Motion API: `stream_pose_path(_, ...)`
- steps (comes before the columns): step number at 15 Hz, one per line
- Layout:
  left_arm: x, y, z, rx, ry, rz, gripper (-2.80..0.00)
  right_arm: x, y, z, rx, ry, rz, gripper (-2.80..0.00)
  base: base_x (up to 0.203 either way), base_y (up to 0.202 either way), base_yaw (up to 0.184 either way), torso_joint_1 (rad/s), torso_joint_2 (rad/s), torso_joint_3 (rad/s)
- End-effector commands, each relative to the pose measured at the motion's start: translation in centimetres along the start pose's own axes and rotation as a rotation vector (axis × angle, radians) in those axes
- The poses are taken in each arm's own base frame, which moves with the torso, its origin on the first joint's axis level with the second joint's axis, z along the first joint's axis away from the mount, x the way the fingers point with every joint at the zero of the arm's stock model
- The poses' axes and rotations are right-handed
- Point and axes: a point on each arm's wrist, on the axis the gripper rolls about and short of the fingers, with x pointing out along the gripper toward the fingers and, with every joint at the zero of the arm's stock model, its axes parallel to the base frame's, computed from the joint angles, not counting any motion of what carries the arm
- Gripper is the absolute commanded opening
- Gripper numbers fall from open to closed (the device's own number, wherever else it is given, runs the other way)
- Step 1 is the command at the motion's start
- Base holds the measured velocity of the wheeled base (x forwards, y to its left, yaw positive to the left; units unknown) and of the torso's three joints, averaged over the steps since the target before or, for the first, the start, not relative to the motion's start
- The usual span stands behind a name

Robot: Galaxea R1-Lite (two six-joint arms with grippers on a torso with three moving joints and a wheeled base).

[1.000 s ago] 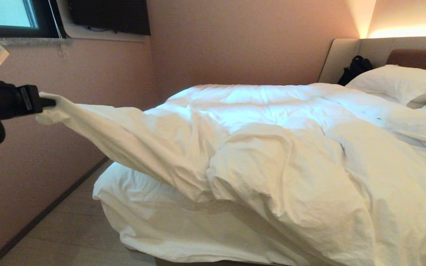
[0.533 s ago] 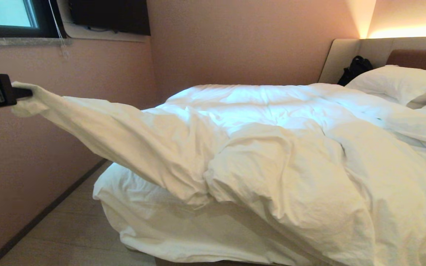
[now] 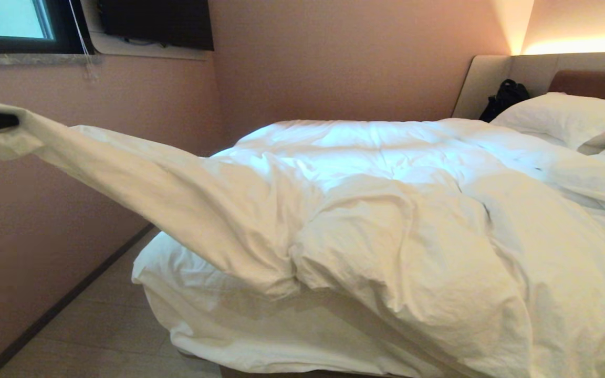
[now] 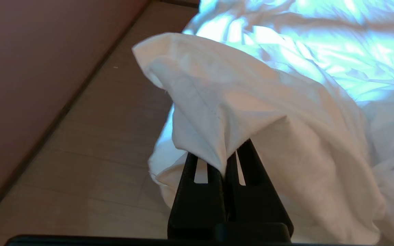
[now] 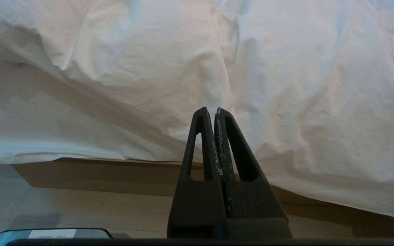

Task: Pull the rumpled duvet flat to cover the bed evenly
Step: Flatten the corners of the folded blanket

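Duvet (image 3: 365, 220) lies rumpled over the bed (image 3: 202, 310), bunched toward its foot, with 1 corner stretched out past the bed's left edge above the floor (image 3: 97, 336). Left claw (image 4: 229, 160) pinches that corner tight. Right claw (image 5: 214, 112), fingers pressed together and holding nothing, hangs just before the bed's near long edge.

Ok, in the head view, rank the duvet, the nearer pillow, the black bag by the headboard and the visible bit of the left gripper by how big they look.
1. duvet, by far the largest
2. pillow
3. black bag
4. left gripper, cut off by the picture's edge, so only a sliver shows; its true size cannot be judged.
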Motion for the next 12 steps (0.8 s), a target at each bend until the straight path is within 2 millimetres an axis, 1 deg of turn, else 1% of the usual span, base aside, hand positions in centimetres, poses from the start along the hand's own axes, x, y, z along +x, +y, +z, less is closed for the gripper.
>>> stream_pose_path(1,-0.7,0.4,0.1,0.013,-0.012,0.045,-2.8,0.0,0.0,0.0,0.0,0.001,0.0,-2.8,0.0,0.0,0.0,0.0,0.0,0.0)
stream_pose_path(4,-0.2,2.3,-0.1,0.03,0.002,0.179,-2.8,0.0,0.0,0.0,0.0,0.001,0.0,-2.8,0.0,0.0,0.0,0.0,0.0,0.0)
stream_pose_path(6,0.6,3.6,-0.4,0.026,0.022,0.214,-2.8,0.0,0.0,0.0,0.0,0.0,0.0,-2.8,0.0,0.0,0.0,0.0,0.0,0.0)
stream_pose_path(7,0.6,3.8,-0.4,0.03,0.022,0.221,-2.8,0.0,0.0,0.0,0.0,0.001,0.0,-2.8,0.0,0.0,0.0,0.0,0.0,0.0)
stream_pose_path(9,-0.1,5.2,-0.5,0.048,0.03,0.285,-2.8,0.0,0.0,0.0,0.0,-0.001,0.0,-2.8,0.0,0.0,0.0,0.0,0.0,0.0)
stream_pose_path(12,-1.3,6.9,-0.4,0.062,0.03,0.363,-2.8,0.0,0.0,0.0,0.0,-0.001,0.0,-2.8,0.0,0.0,0.0,0.0,0.0,0.0)
